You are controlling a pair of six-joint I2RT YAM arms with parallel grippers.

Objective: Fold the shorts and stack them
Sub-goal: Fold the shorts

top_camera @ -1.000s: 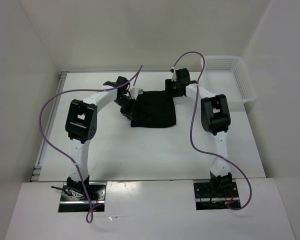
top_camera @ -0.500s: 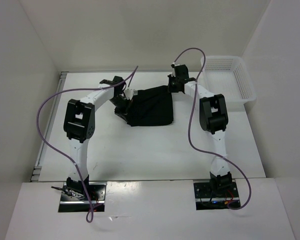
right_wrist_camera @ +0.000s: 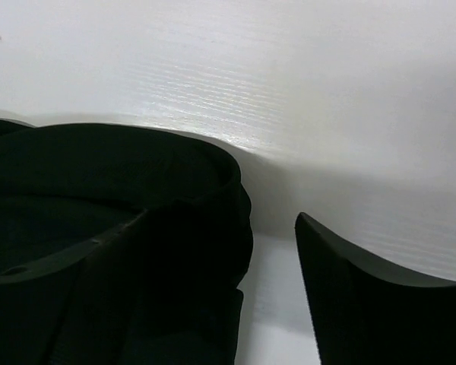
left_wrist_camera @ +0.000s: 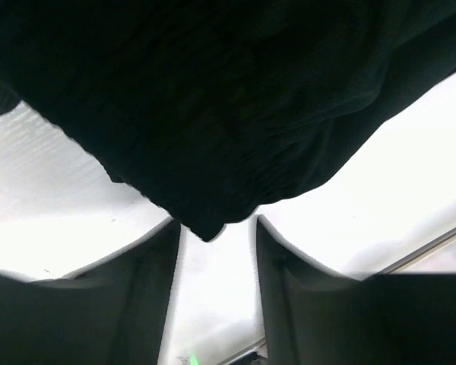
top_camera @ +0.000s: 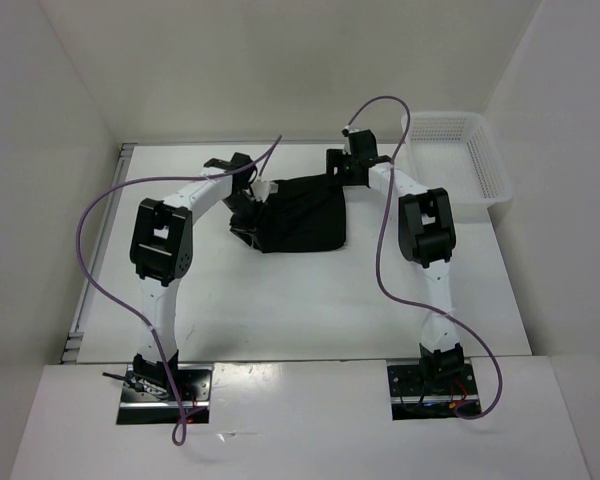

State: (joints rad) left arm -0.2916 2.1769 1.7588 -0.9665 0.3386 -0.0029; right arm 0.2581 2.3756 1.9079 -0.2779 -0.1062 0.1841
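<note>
The black shorts (top_camera: 302,212) lie folded in a rough square on the white table, between the two arms at the back. My left gripper (top_camera: 248,208) is at their left edge. In the left wrist view it (left_wrist_camera: 216,222) stands open, a corner of the shorts (left_wrist_camera: 213,114) hanging just at the fingertips and bare table showing in the gap. My right gripper (top_camera: 340,168) is at the far right corner. In the right wrist view it (right_wrist_camera: 222,215) is open too, the shorts' rolled hem (right_wrist_camera: 121,190) lying against the left finger and the right finger (right_wrist_camera: 365,304) standing free.
A white mesh basket (top_camera: 492,172) sits at the back right corner of the table (top_camera: 280,300). White walls close in the table on the left, back and right. Purple cables loop off both arms.
Just under a second ago the left gripper was shut at the shorts' near left corner and the right one at the far right corner; both now stand open, letting the fabric go. The shorts have shifted slightly left and sit a little skewed.
</note>
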